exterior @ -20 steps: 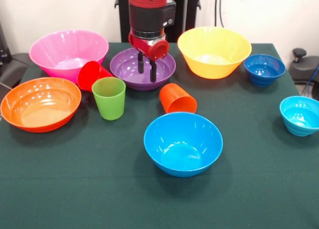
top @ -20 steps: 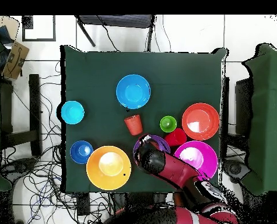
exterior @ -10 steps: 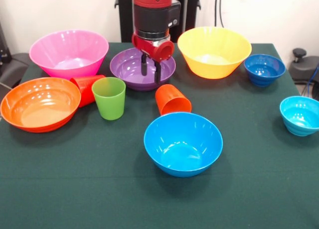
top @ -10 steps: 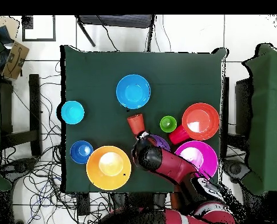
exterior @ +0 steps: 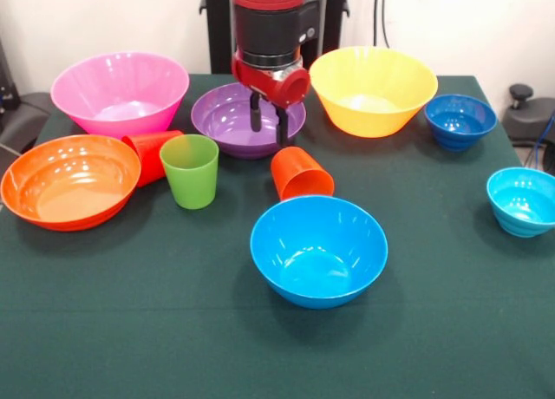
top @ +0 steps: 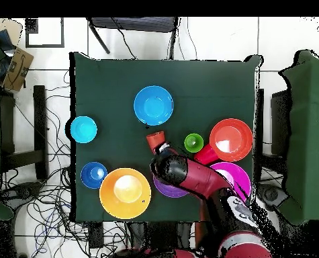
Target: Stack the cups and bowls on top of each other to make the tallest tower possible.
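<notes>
My gripper [exterior: 269,124] hangs open and empty over the right half of the purple bowl [exterior: 232,117], fingertips near its rim. Just in front of it the orange cup [exterior: 301,173] lies on its side. The green cup [exterior: 191,169] stands upright, and the red cup [exterior: 152,153] lies tipped beside it. The big blue bowl [exterior: 318,250] sits nearest the camera. No tower shows; every cup and bowl rests singly on the cloth. In the overhead view my arm covers most of the purple bowl [top: 163,190], and the orange cup [top: 155,141] lies just beyond the gripper [top: 160,153].
The pink bowl [exterior: 120,91] and orange bowl [exterior: 69,180] stand at the left, the yellow bowl [exterior: 373,88] at the back right. The small dark blue bowl [exterior: 460,120] and cyan bowl [exterior: 523,199] sit near the right edge of the green table [exterior: 130,330].
My gripper has shifted a little to the right over the purple bowl. The red cup swung round to lie against the orange bowl, and the orange cup turned slightly.
</notes>
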You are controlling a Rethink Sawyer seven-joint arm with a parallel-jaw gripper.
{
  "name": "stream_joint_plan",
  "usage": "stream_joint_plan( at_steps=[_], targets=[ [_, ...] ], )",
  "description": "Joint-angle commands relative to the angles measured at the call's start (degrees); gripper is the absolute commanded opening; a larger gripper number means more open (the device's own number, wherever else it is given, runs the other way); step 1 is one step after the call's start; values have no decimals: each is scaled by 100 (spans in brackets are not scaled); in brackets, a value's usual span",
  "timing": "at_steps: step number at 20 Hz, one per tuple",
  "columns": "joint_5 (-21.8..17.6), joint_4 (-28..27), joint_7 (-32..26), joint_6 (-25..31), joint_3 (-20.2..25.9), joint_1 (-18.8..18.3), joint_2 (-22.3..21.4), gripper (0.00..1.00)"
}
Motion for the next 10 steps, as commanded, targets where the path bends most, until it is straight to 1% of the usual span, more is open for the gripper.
stream_joint_plan(
  at_steps=[1, 3, 5, 10],
  targets=[
    [-424, -691, -200, 486, 399, 177, 130, 100],
    [-486, -679, -139, 341, 376, 205, 195, 100],
    [-540, -712, -74, 252, 224, 322, 277, 100],
    [-666, -780, 18, 248, -145, 570, 461, 100]
  ],
)
